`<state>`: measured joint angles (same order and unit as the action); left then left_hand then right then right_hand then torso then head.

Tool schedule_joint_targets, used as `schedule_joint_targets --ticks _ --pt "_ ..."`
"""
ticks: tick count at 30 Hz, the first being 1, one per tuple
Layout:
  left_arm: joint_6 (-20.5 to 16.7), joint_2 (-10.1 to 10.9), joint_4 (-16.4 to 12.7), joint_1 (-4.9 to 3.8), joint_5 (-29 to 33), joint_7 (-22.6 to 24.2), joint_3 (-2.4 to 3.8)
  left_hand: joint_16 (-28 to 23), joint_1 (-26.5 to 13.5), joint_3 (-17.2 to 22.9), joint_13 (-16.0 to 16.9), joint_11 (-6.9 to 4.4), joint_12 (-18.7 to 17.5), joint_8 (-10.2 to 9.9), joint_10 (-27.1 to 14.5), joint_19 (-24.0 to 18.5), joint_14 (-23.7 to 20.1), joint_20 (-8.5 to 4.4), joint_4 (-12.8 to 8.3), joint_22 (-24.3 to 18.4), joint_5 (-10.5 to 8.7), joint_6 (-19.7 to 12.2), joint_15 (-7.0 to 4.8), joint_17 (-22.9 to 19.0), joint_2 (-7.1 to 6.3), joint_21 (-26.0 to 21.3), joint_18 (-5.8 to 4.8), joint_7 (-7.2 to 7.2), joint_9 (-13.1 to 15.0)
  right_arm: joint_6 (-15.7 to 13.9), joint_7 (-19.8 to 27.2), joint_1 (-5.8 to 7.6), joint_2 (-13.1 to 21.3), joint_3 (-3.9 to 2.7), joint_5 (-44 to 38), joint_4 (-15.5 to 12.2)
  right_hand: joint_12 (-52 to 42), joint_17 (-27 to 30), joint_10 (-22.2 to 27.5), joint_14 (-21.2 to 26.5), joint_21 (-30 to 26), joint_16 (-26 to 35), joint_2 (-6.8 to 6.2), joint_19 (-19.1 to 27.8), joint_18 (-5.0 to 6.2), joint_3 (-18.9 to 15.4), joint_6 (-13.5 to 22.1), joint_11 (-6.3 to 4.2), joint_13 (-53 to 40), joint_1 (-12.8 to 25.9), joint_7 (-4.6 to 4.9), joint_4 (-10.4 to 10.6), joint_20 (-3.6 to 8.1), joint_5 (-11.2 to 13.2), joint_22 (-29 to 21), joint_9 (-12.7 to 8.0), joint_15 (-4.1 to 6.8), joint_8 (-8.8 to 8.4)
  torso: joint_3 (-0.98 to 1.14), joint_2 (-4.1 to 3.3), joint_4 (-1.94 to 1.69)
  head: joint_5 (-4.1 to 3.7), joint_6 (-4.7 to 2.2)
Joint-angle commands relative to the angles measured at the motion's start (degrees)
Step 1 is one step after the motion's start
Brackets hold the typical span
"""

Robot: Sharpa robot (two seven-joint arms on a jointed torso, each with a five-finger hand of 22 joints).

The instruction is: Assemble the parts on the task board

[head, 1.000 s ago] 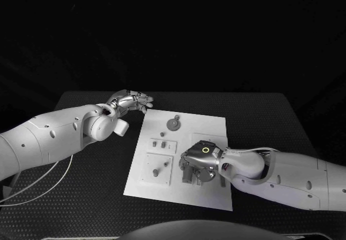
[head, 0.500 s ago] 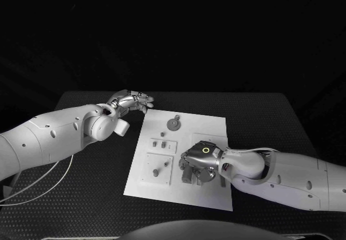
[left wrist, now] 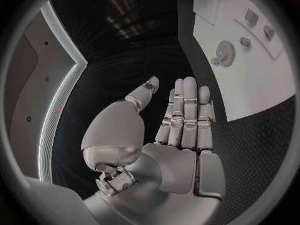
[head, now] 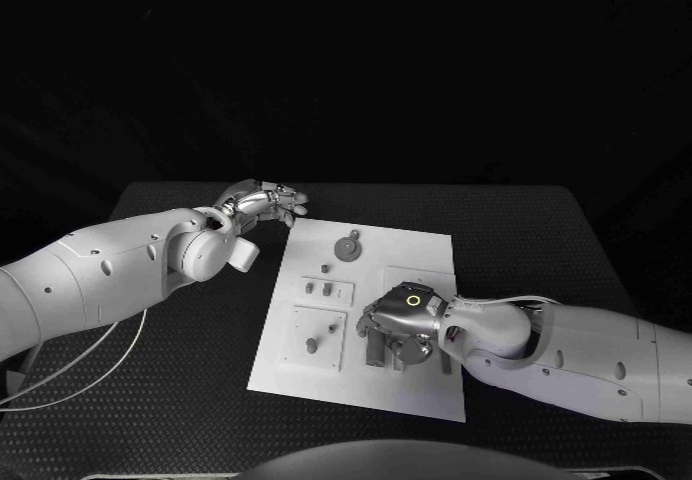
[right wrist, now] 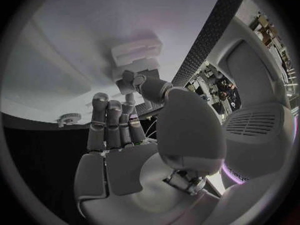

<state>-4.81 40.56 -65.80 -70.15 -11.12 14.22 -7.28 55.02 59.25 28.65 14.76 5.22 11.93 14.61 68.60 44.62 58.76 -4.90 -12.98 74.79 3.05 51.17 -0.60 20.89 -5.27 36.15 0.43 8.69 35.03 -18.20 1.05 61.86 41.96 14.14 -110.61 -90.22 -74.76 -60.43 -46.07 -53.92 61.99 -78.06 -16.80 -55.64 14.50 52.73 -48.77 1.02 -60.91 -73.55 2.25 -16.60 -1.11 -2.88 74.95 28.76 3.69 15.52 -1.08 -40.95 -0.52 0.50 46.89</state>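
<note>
Head view: flat white task board

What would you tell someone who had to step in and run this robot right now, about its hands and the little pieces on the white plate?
Left hand: off the far left corner of the task board, fingers straight and together, holding nothing.
Right hand: low over the board's near right part, thumb tip at a pale stepped part; whether it grips it cannot be told.
Parts: a gear sits at the board's far end, small pieces mid-left, a peg on the near left panel.
Done: unclear from here.
Left: finish the piece under the right hand, then the others.
</note>
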Motion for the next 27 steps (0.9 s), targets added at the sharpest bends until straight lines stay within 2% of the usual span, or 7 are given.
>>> schedule_joint_targets --ticks 1,10,16,20,23,25,27 --pt "0.98 -0.09 -0.12 -0.04 0.15 0.30 0.03 -0.22 -0.62 -0.13 -0.06 -0.11 0.36 -0.18 -0.47 -0.48 -0.34 -1.14 0.30 0.06 -0.09 0.05 0.20 0.09 -0.10 -0.21 -0.23 0.37 0.06 0.68 -0.18 -0.06 0.13 0.02 -0.11 -0.07 -0.21 0.07 0.39 0.36 -0.29 -0.04 -0.21 0.45 0.50 -0.22 0.38 -0.01 0.06 -0.19 -0.01 0.02 0.09 0.12 0.06 -0.06 -0.12 -0.20 0.02 0.00 0.00 0.03 0.00" --pt "0.93 -0.11 -0.05 -0.04 0.15 0.28 0.03 -0.23 -0.60 -0.14 -0.06 -0.11 0.37 -0.17 -0.48 -0.50 -0.35 -1.13 0.29 0.08 -0.09 0.06 0.21 0.11 -0.12 -0.23 -0.23 0.36 0.08 -1.34 0.51 -0.06 0.87 0.02 1.74 -0.42 -0.28 0.08 0.43 0.39 -0.28 -0.08 -0.19 0.49 0.50 -0.25 0.67 0.02 0.11 -0.25 -0.02 0.06 0.06 0.12 0.06 -0.09 -0.14 -0.23 0.05 -0.02 0.00 0.03 -0.21" --pt "0.86 -0.14 0.06 -0.04 0.14 0.26 0.02 -0.23 -0.59 -0.14 -0.07 -0.11 0.38 -0.18 -0.48 -0.50 -0.35 -1.13 0.29 0.10 -0.09 0.06 0.21 0.12 -0.11 -0.24 -0.23 0.36 0.09 -4.54 2.61 -0.01 2.61 0.02 8.10 -1.64 -0.60 0.15 0.22 0.17 -0.14 -0.29 -0.25 0.20 0.50 0.27 1.94 0.04 0.29 -0.04 0.21 0.22 0.02 0.11 0.00 -0.28 -0.12 -0.53 0.06 0.01 0.02 -0.04 -0.41" --pt "0.87 -0.17 0.12 -0.04 0.08 0.28 0.02 -0.23 -0.58 -0.14 -0.07 -0.11 0.38 -0.18 -0.48 -0.50 -0.35 -1.13 0.28 0.11 -0.09 0.06 0.21 0.13 -0.11 -0.25 -0.23 0.36 0.09 -5.71 3.81 0.72 3.54 0.02 14.62 -2.13 -0.71 0.24 0.27 0.18 -0.12 -0.30 -0.34 0.24 0.50 -0.37 3.10 0.09 0.44 1.43 0.69 0.12 -0.07 0.11 -0.01 -0.45 -0.14 -0.82 0.03 0.02 0.00 -0.20 -0.59" --pt "0.89 -0.19 0.15 -0.04 0.07 0.27 0.02 -0.23 -0.57 -0.14 -0.07 -0.11 0.39 -0.18 -0.48 -0.50 -0.35 -1.13 0.28 0.11 -0.09 0.06 0.21 0.13 -0.11 -0.25 -0.23 0.36 0.09 -7.25 3.56 0.89 4.04 0.02 17.50 -2.24 -0.84 0.32 0.21 0.00 0.01 -0.36 -0.28 0.00 0.50 -1.90 4.30 0.22 0.62 4.49 2.78 0.50 -0.24 -0.31 -0.03 -0.76 -0.24 -1.23 0.02 -0.01 0.05 -0.25 -0.65" --pt "0.91 -0.20 0.12 -0.04 0.07 0.30 0.02 -0.23 -0.55 -0.14 -0.07 -0.11 0.39 -0.18 -0.48 -0.50 -0.35 -1.13 0.27 0.12 -0.09 0.06 0.21 0.14 -0.11 -0.25 -0.23 0.36 0.10 -7.58 3.47 0.89 4.23 0.03 20.08 -2.08 -0.97 0.41 -0.06 -0.27 0.08 -0.43 -0.26 -0.46 0.50 -2.56 5.49 0.32 0.84 6.92 4.51 1.12 -0.27 -2.11 -0.17 -1.12 -0.28 -1.66 0.01 -0.02 0.04 -0.27 -0.66" --pt "0.91 -0.17 0.08 -0.04 0.06 0.28 0.02 -0.23 -0.54 -0.14 -0.07 -0.11 0.39 -0.18 -0.48 -0.50 -0.35 -1.13 0.27 0.12 -0.09 0.06 0.21 0.14 -0.11 -0.26 -0.22 0.35 0.10 -7.83 3.19 0.89 4.37 0.03 21.59 -2.07 -1.08 0.50 -0.26 -0.56 0.20 -0.51 -0.18 -0.95 0.50 -3.39 5.76 0.86 1.07 8.55 5.50 1.42 -0.09 -2.91 -0.28 -1.23 -0.25 -1.55 0.01 -0.02 0.01 -0.26 -0.69"
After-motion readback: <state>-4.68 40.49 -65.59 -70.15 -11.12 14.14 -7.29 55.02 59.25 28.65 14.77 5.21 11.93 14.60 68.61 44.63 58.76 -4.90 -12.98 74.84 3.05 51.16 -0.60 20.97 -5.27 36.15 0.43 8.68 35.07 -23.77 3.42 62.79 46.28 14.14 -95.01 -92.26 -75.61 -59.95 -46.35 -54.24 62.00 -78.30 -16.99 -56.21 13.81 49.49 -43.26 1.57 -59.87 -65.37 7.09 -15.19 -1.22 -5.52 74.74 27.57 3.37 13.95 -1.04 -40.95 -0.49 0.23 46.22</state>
